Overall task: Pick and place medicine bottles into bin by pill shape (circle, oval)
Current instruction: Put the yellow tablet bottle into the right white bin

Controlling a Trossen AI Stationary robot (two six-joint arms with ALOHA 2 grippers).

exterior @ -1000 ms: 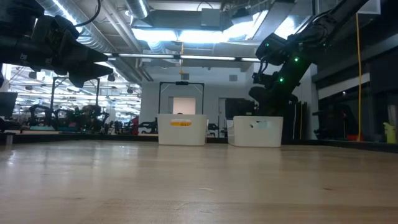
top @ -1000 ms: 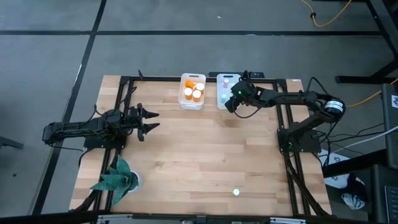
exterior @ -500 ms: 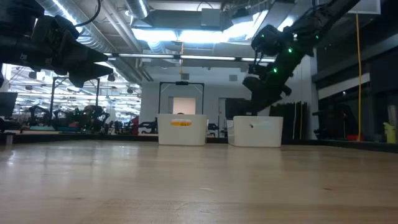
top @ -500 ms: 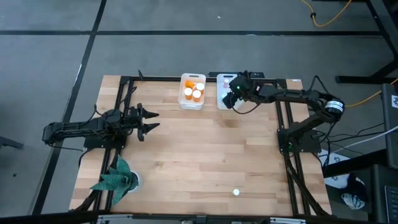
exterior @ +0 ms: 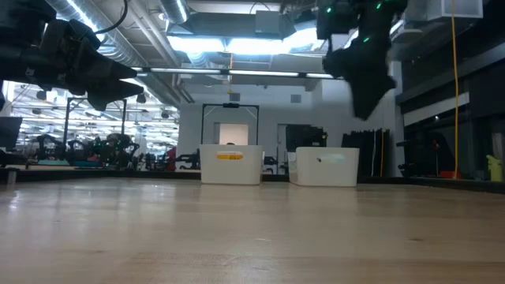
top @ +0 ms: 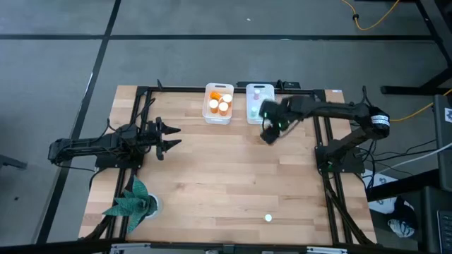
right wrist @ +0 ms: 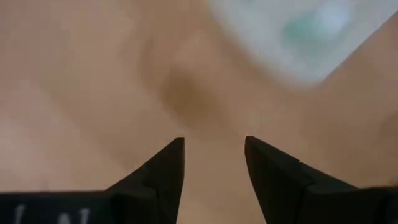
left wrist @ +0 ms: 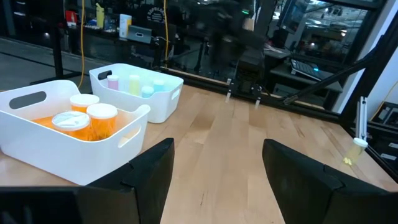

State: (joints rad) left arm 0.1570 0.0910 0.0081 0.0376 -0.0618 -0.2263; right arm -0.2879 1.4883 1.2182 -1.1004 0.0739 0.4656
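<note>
Two white bins stand at the table's far edge. The left bin (top: 219,104) holds orange bottles with white caps (left wrist: 74,121). The right bin (top: 258,102) holds small pale bottles (left wrist: 134,84). One small bottle (top: 268,219) stands alone on the wood near the front edge. My right gripper (top: 268,137) hangs open and empty over bare wood just in front of the right bin; its fingers show apart in the right wrist view (right wrist: 214,146). My left gripper (top: 169,137) waits open and empty at the table's left, above the wood (left wrist: 217,149).
A green potted plant stands at the near left corner. Black frame rails (top: 145,106) run along the left, right and far sides. Bare wood (top: 226,176) spreads between the bins and the lone bottle.
My right gripper has left its place over the right bin and swung toward the table's near edge, and it now hangs over bare wood in front of the bin. The left arm has kept still.
</note>
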